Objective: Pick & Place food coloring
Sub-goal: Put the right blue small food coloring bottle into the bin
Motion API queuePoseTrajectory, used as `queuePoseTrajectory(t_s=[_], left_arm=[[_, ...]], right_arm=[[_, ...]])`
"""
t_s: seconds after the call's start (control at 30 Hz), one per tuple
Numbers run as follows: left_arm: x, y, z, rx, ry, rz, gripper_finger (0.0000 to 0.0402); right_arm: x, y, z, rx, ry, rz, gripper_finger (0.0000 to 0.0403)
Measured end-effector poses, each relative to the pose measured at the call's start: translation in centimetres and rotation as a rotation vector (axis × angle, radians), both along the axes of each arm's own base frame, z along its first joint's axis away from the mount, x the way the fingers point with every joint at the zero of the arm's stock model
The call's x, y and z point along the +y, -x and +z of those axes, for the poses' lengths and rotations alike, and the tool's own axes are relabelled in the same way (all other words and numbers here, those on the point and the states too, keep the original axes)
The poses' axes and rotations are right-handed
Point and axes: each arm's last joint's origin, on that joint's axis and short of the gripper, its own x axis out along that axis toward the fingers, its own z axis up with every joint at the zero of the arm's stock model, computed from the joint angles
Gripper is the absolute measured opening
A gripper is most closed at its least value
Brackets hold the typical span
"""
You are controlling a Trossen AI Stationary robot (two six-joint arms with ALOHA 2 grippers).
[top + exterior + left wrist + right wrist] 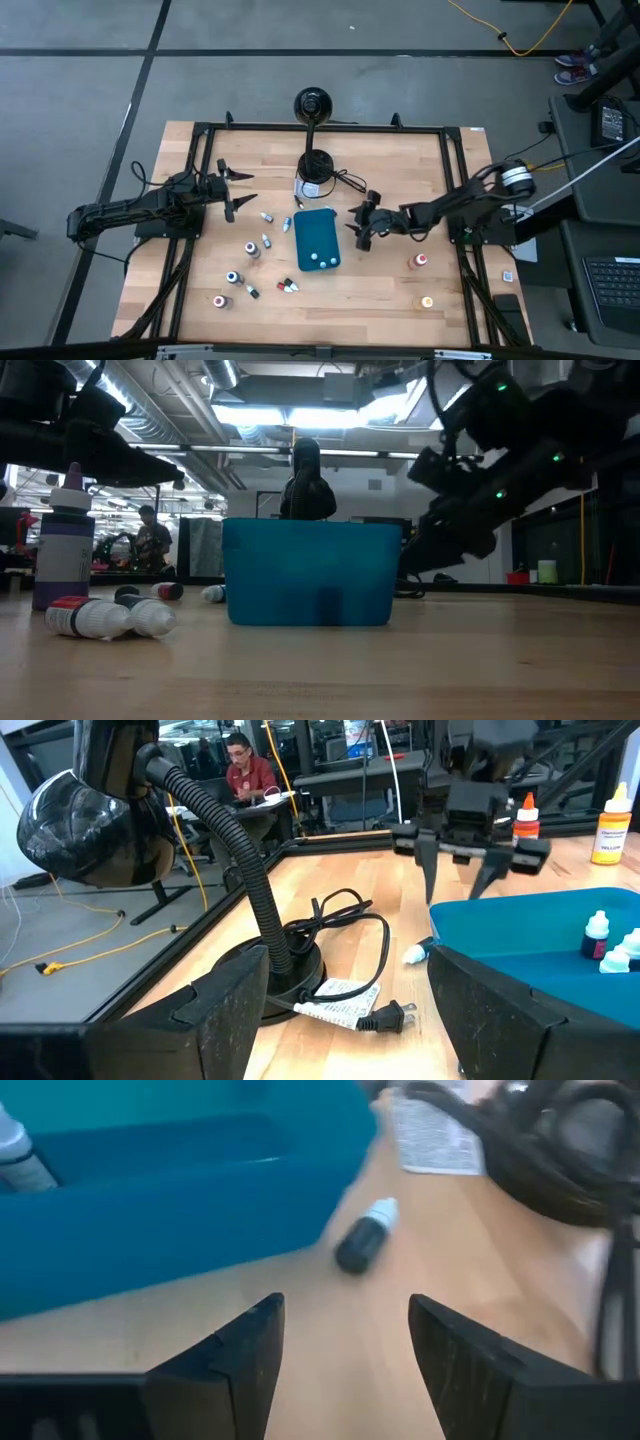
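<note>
While most food coloring bottles (252,249) lay scattered on the desk (390,290) left of the teal tray (317,238), three sat inside it. Just right of the tray the right tool (356,226) hovered, fingers apart; the left tool (238,189) waited far-left, fingers apart.

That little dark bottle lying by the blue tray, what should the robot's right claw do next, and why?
Probably ease the right gripper forward and down over the dark bottle. Its fingers are open and empty, and the bottle lies on its side on the wood just ahead of them, beside the teal tray, not in it. The left gripper waits open, farther off.
</note>
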Motion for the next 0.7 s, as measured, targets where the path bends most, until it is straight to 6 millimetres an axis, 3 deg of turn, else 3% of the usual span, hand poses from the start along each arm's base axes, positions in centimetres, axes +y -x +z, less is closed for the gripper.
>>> queuePoseTrajectory(t_s=[0.33, 0.7], left_arm=[[0.0, 0.0, 0.0, 0.0, 0.0, 0.0, 0.0269], [0.0, 0.0, 0.0, 0.0, 0.0, 0.0, 0.0269]], right_arm=[[-0.7, -3.4, -0.8, 0.026, 0.038, 0.037, 0.0216], [-1.8, -3.2, -1.6, 0.077, 0.072, -0.077, 0.0216]])
